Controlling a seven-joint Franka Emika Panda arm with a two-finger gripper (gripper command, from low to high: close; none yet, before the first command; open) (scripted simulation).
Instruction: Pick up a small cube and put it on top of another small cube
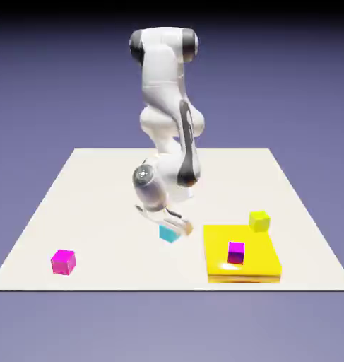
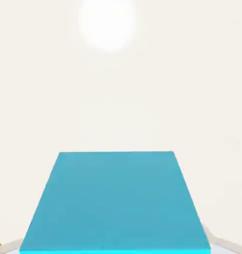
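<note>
Pincer (image 1: 177,227) sits low over the cyan cube (image 1: 169,234), which fills the hand view; whether it grips cannot be determined; cube lies near the yellow slab (image 1: 259,265) at the exterior view's right; magenta cube (image 1: 63,261) far left on bench (image 1: 97,191).

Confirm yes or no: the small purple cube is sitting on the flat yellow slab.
Yes: in the exterior view the small purple cube rests on top of the flat yellow slab, near its middle.
</note>
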